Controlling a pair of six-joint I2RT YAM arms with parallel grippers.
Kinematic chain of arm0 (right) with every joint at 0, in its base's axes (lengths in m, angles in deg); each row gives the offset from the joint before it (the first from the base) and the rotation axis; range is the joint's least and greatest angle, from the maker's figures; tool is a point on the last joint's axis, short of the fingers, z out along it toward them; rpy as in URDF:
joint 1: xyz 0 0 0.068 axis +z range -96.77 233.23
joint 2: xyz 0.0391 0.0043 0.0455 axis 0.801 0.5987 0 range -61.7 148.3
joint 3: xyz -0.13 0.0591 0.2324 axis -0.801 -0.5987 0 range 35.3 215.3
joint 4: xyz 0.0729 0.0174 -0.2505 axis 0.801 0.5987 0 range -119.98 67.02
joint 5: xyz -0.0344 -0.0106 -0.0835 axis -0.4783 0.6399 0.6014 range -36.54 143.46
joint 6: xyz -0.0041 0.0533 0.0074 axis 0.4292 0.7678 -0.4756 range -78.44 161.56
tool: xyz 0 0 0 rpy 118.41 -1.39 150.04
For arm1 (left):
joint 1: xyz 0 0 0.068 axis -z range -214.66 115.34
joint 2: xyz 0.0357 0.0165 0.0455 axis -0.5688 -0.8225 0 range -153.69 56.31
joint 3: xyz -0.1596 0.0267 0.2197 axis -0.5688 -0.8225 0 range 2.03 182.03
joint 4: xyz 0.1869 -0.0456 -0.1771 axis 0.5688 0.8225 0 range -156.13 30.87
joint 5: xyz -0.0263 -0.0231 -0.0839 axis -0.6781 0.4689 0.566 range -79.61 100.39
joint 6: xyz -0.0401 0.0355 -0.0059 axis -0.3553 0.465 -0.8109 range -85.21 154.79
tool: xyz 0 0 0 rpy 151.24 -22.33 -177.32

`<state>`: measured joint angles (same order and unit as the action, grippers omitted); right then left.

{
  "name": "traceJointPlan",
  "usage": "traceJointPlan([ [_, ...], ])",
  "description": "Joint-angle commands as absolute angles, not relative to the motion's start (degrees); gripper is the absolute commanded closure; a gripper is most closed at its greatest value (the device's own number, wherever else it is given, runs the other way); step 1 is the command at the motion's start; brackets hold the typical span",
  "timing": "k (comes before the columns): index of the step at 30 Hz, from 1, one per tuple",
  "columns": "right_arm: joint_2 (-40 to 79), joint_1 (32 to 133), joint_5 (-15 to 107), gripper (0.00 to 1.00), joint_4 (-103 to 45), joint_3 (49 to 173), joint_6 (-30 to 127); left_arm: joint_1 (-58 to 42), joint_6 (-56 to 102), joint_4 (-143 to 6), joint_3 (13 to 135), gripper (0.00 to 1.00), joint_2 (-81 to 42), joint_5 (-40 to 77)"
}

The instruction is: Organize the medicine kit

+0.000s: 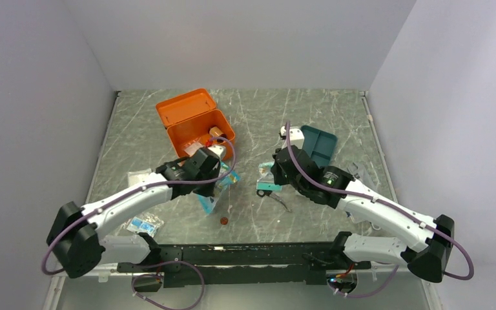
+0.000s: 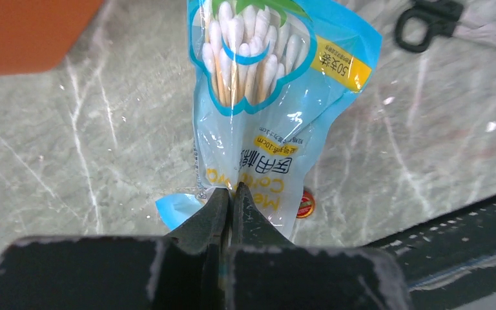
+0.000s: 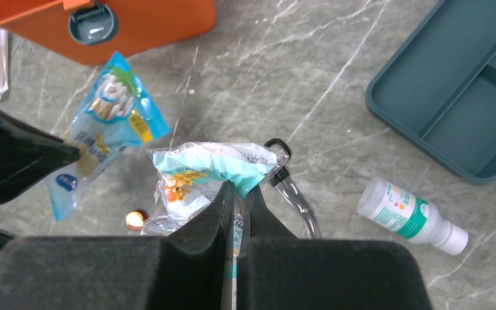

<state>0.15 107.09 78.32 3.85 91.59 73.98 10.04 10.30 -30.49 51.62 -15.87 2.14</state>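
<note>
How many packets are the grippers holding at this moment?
2. The left gripper pinches the blue cotton swab packet near its middle; the right gripper pinches a teal and white packet. Both grips show clearly.

Orange medicine kit (image 1: 190, 134) — open, upper left

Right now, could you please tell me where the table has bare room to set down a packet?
Bare table lies between the medicine kit and the teal tray, and left of the kit. The near middle is crowded: the left gripper pinches the swab packet, the right gripper a crinkled packet.
</note>
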Motion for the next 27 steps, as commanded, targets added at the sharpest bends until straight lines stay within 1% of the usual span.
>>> traceJointPlan([
  [1, 0.43, 105.77, 80.13, 1.0, 1.97, 95.23, 71.12, 10.31, 10.94, -24.93, 58.5, 1.0, -10.98, 0.64],
  [7, 1.34, 104.39, 78.43, 1.0, 0.13, 96.57, 69.37, 10.21, 15.8, -18.03, 69.83, 1.0, -13.06, -6.53],
  [13, 0.9, 104.11, 76.87, 1.0, -2.06, 95.11, 68.41, 8.72, 24.45, -13.52, 80.57, 1.0, -19.6, -11.91],
  [17, -0.2, 104.08, 75.72, 1.0, -3.23, 93.56, 68.71, 4.89, 31.7, -14.47, 85.21, 1.0, -21.13, -11.12],
  [20, -1.48, 104.01, 74.8, 1.0, -4.8, 91.92, 69.01, 0.85, 39.98, -18.75, 84.86, 1.0, -20.69, -7.23],
  [27, -2.46, 103.94, 73.32, 1.0, -5.25, 89.9, 69.96, -6.63, 51.41, -24.45, 85.08, 1.0, -23.18, -0.28],
])
